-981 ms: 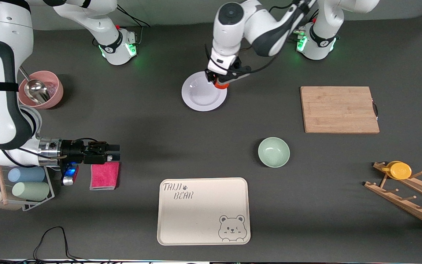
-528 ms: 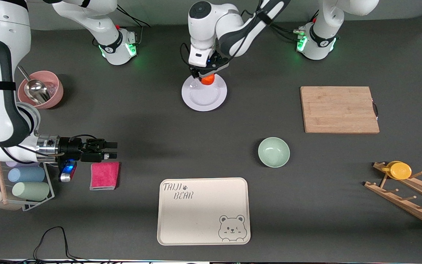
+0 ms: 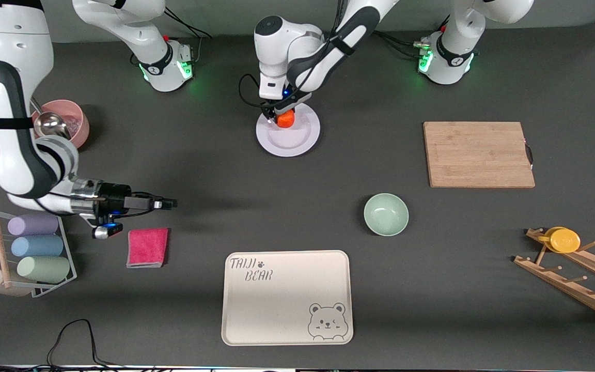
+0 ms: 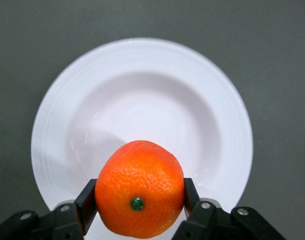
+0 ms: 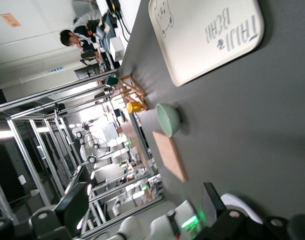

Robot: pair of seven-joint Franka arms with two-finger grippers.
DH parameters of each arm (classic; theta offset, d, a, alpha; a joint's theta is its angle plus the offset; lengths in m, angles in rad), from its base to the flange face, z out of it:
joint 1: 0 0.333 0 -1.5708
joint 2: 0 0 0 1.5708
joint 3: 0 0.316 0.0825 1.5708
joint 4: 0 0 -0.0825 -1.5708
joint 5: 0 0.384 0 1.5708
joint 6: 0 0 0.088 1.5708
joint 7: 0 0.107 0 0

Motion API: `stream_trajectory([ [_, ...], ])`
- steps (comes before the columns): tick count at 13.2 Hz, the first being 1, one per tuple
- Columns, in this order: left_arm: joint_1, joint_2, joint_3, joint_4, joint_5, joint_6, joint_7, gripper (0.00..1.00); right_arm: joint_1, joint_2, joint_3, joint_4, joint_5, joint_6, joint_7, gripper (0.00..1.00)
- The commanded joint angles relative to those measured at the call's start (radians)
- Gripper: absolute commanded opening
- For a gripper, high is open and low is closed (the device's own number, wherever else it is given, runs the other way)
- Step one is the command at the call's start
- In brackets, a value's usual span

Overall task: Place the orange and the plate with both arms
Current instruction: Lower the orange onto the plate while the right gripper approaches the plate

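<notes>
Since moved inward: orange (image 3: 285, 119) over plate (image 3: 297, 142)

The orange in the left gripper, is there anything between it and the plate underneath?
Nothing: in the left wrist view the orange, clamped in the left gripper, hangs over the plate with only air between.

Left arm reaches toward the table's middle, wrist pointing down, left gripper (image 3: 281, 115) clamped. Right arm bends low and level, right gripper (image 3: 166, 204) spread wide.
</notes>
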Motion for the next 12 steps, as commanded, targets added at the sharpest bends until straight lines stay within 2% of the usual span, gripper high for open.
stream_trajectory([
  [1, -0.029, 0.080, 0.017, 0.065, 0.030, 0.003, -0.040, 0.00, 0.031, -0.090, 0.009, -0.200, 0.127, 0.053, -0.188, 1.00],
  [7, -0.021, 0.081, 0.018, 0.071, 0.023, 0.001, -0.037, 0.00, 0.032, -0.169, 0.007, -0.410, 0.163, 0.074, -0.398, 1.00],
  [8, -0.019, 0.079, 0.018, 0.071, 0.027, 0.001, -0.037, 0.39, 0.032, -0.175, 0.009, -0.441, 0.164, 0.092, -0.441, 1.00],
  [9, -0.023, 0.079, 0.018, 0.073, 0.032, -0.002, -0.035, 0.99, 0.038, -0.174, 0.009, -0.464, 0.179, 0.094, -0.457, 1.00],
  [12, -0.016, 0.073, 0.018, 0.077, 0.032, -0.017, -0.029, 1.00, 0.081, -0.170, 0.009, -0.530, 0.236, 0.091, -0.564, 1.00],
])
